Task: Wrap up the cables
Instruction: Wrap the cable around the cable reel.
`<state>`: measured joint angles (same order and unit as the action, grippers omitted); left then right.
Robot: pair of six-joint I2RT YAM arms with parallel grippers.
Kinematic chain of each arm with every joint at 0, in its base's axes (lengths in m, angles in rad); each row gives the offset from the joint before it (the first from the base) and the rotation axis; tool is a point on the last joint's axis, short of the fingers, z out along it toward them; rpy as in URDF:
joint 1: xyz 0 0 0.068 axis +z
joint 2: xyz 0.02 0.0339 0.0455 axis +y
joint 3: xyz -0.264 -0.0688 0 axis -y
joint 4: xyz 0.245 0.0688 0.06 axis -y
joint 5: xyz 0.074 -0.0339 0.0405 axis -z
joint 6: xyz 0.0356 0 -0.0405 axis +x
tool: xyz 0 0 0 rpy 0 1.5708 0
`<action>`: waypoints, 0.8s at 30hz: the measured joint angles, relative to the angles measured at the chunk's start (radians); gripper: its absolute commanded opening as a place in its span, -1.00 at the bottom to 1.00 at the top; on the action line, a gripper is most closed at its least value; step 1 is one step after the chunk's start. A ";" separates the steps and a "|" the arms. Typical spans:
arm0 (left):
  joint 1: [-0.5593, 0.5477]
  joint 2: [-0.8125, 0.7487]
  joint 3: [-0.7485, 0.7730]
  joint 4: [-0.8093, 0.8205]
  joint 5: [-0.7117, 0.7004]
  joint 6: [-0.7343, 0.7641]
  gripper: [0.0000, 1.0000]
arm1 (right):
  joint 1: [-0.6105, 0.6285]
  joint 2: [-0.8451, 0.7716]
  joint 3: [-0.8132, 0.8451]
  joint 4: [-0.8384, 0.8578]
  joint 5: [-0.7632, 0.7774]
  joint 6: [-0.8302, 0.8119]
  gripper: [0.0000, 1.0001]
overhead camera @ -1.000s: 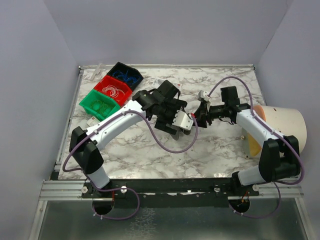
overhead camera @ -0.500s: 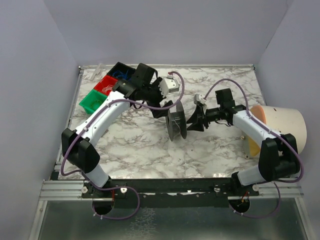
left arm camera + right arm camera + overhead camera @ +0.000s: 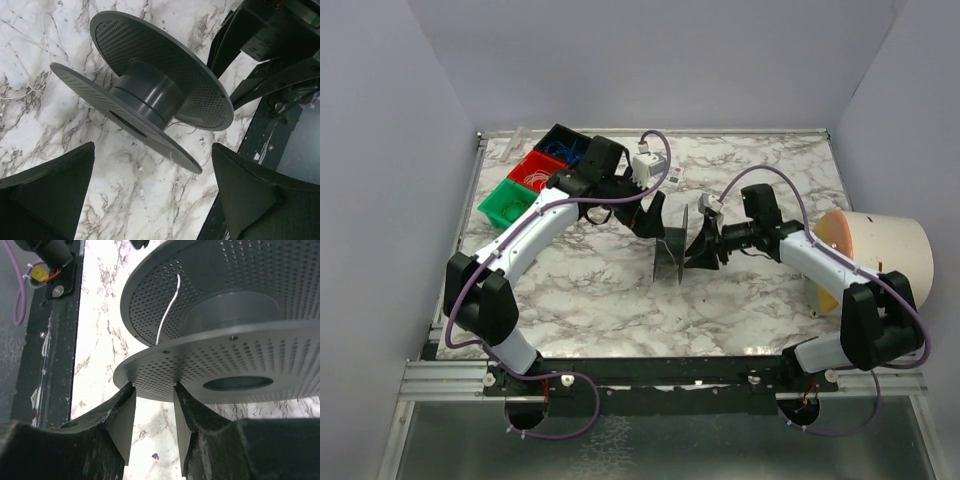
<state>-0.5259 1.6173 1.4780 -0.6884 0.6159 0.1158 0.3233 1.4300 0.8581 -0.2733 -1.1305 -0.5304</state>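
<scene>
Two-flanged spool (image 3: 670,255): on edge at mid table (image 3: 570,300); hub looks bare.
Right gripper (image 3: 153,395): part shut, fingertips at the right flange's outer face, likely steadying the spool for winding.
Left gripper (image 3: 152,147): spread wide, apart from the spool, grasping nothing.
Cable (image 3: 168,310): thin white end through a flange hole, probably anchored.
Writing: none readable.

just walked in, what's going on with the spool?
The right gripper is part shut at the outer face of one flange of the grey spool, which stands on edge on the marble table. The left gripper is open near it, not touching. The hub looks bare; only a thin white strand shows between the flanges.
</scene>
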 measured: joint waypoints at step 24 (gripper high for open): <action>0.008 0.056 0.107 0.070 -0.055 -0.080 0.75 | 0.076 -0.037 -0.022 0.231 0.146 0.227 -0.18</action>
<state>-0.5182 1.6730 1.5848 -0.6186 0.5606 0.0360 0.3996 1.3930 0.8364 -0.0422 -0.9840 -0.3038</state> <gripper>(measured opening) 0.880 0.406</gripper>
